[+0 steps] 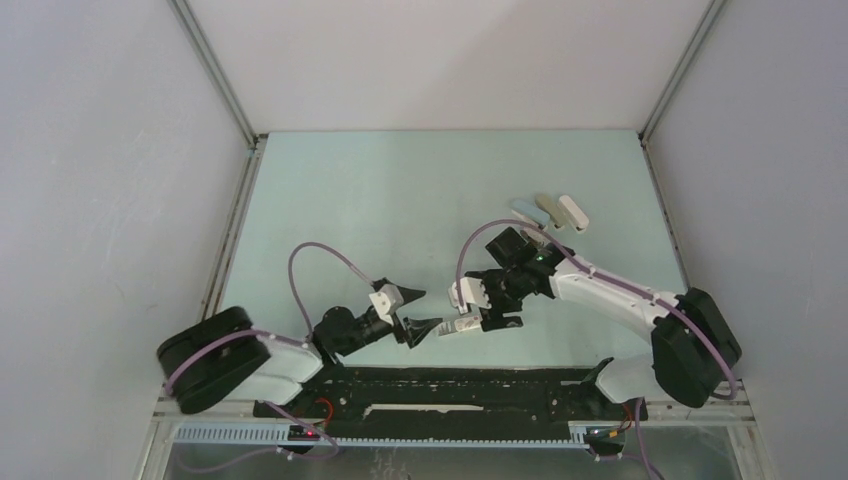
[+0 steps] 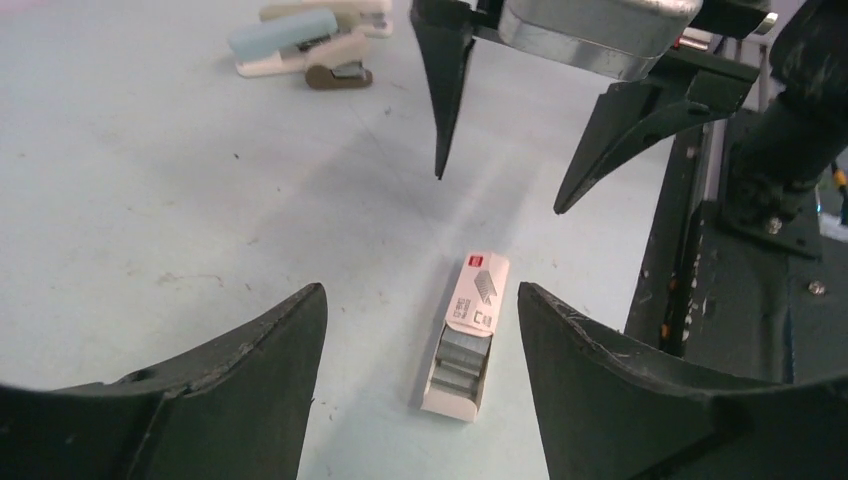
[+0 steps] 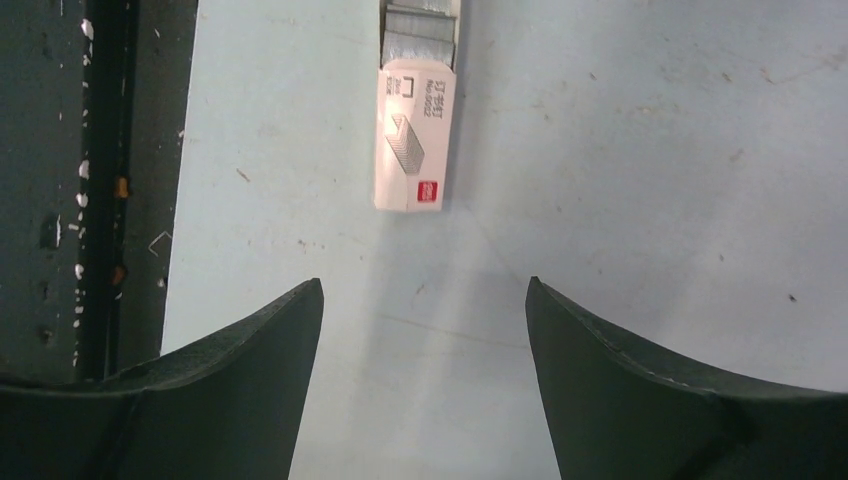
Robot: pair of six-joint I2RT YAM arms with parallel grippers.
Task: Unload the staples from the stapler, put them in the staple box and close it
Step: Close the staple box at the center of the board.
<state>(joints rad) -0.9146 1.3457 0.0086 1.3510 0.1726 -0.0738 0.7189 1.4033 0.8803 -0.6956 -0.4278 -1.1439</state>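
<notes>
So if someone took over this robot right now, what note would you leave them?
Left gripper: open, empty, aimed at the box.
Right gripper: open, empty, facing the same box from the other side.
Box: lies open on the table near the arms, with staples showing inside.
Stapler: far right of the table, no gripper near it.
Done: cannot tell whether the stapler is emptied.
Left: check it; if loaded, take its staples out.
</notes>
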